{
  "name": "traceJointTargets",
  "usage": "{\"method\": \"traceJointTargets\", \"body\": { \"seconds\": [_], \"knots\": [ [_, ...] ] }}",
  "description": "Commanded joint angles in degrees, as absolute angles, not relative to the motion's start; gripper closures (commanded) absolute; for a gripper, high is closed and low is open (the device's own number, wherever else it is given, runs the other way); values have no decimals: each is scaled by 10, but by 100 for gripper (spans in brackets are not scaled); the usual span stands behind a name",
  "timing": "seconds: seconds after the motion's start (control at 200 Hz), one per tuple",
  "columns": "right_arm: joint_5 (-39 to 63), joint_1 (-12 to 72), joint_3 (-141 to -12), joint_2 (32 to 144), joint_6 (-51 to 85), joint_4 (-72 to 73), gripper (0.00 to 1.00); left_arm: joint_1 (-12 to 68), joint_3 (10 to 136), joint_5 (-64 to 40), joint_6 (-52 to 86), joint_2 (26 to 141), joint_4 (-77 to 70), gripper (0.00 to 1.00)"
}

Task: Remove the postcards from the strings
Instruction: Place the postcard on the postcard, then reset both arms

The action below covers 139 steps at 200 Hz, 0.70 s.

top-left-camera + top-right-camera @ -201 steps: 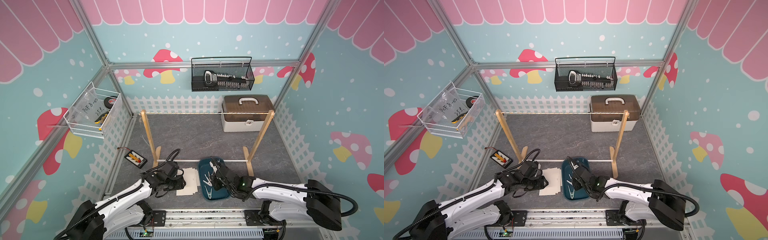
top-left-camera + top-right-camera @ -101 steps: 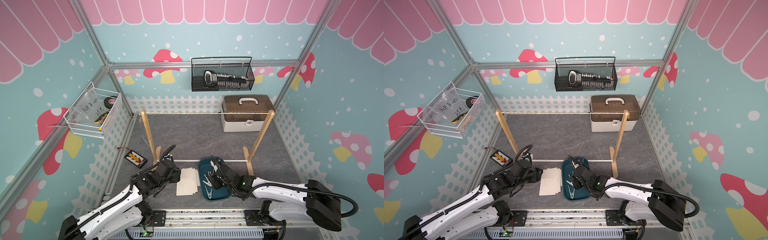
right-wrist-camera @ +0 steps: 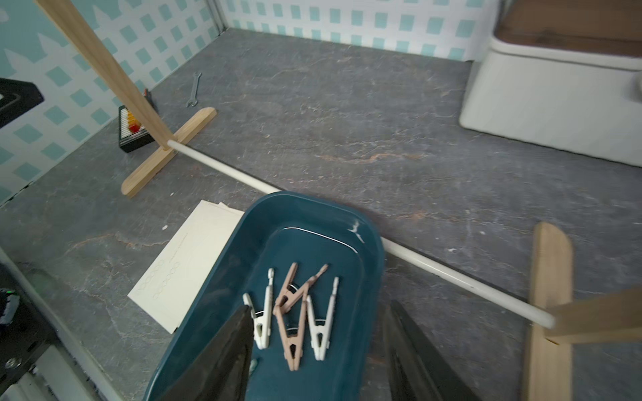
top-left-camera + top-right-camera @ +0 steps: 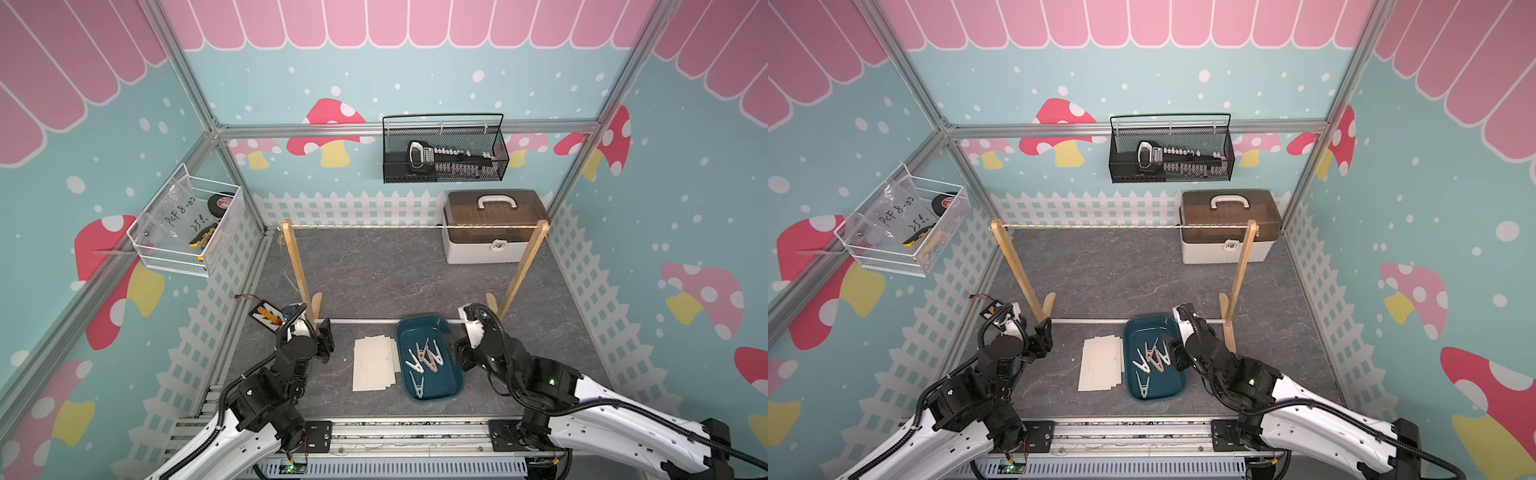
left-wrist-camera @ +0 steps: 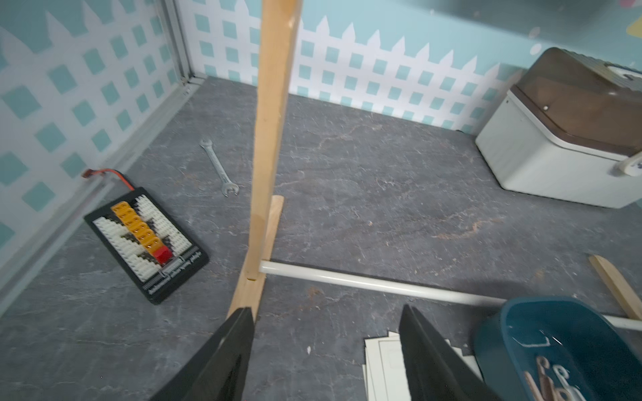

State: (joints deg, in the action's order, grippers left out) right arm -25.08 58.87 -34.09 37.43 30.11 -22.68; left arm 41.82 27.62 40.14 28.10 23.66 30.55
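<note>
Both open, both empty: my right claw (image 3: 318, 305) has just released above the tray (image 4: 446, 384); my left claw (image 5: 324, 309) has drawn back from the postcards (image 4: 374, 368), stacked on the counter (image 4: 374, 270). I judge the bare strings (image 4: 415, 227) cleared.

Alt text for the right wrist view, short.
The right claw hangs open above a dark teal tray holding loose clothespins. Cream postcards lie stacked flat on the grey table beside the tray; beyond, a white rod joins two wooden posts.
</note>
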Motion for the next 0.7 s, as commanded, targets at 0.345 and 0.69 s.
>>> {"method": "traceJointTargets", "body": {
  "seconds": [0.345, 0.69],
  "knots": [
    [-527, 571, -346, 166, 357, -467, 31, 359, 198, 656, 128, 225, 79, 11],
    [-420, 350, -366, 290, 250, -361, 21, 249, 136, 600, 143, 219, 2, 11]
  ]
}}
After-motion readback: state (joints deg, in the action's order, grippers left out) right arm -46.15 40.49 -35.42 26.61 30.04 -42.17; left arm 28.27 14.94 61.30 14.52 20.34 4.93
